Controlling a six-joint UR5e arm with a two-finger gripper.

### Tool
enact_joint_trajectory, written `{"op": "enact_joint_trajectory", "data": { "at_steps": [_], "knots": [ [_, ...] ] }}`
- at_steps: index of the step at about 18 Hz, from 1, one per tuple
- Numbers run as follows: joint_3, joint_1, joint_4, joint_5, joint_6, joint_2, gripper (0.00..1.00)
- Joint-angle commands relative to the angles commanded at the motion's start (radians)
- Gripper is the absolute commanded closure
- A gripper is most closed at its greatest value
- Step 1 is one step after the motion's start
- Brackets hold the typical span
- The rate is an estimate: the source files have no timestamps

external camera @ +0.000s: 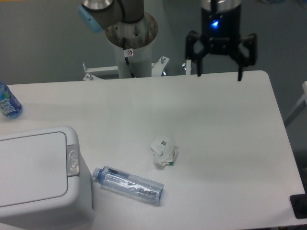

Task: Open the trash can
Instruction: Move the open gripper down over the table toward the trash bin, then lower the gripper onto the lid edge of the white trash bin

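Camera view from the fixed position shows the task at its very start: the trash can (41,179) sits at the near left corner of the white table (216,143), lid flat and closed, and nothing has touched it yet. Its small silvery push-button (73,161) lies on the rim at the lid's right edge, facing up. The gripper (219,74) hangs above the far edge of the table, well apart from the bin, fingers (197,62) spread wide and pointing down, holding nothing and touching nothing.

Judging by this layout, the step in hand is the approach. The next move calls for carrying the gripper across the table toward the near left, bringing one fingertip, or the closed pair, over the button, then pressing straight down so the lid can spring up. A clear plastic bottle (129,185) lies on its side just beside the bin, and a crumpled wrapper (163,151) rests near mid-table; another bottle (8,103) is at the left edge. All stay out of the likely path
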Motion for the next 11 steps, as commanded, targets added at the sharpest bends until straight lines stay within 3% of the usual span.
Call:
{"op": "enact_joint_trajectory", "data": {
  "at_steps": [6,11],
  "knots": [
    [0.024,-0.152,0.187,-0.005,-0.312,-0.097,0.0],
    [0.083,-0.22,0.2,-0.043,-0.513,-0.16,0.0]
  ]
}}
